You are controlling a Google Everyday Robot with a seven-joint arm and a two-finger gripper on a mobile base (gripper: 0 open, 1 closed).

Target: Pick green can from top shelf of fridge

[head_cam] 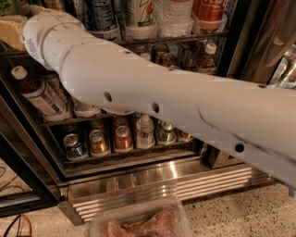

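Note:
My white arm [175, 104] crosses the whole view from lower right to upper left, in front of the open fridge [162, 183]. Its joint [44, 34] sits at the top left, level with the top shelf [185, 37]. My gripper's fingers are out of view, past that joint. On the top shelf I see the lower parts of a blue-and-white tall can [102, 16], a white container [138, 16], a clear bottle [173, 16] and a red can [210, 11]. The green can does not show; the arm and the frame's top edge hide much of that shelf.
Bottles [39, 92] stand on the middle rack at the left. Short soda cans [99, 141] and small bottles line the bottom rack. A black door frame [231, 51] stands at the right. A clear plastic tray [138, 222] lies on the speckled floor below the grille.

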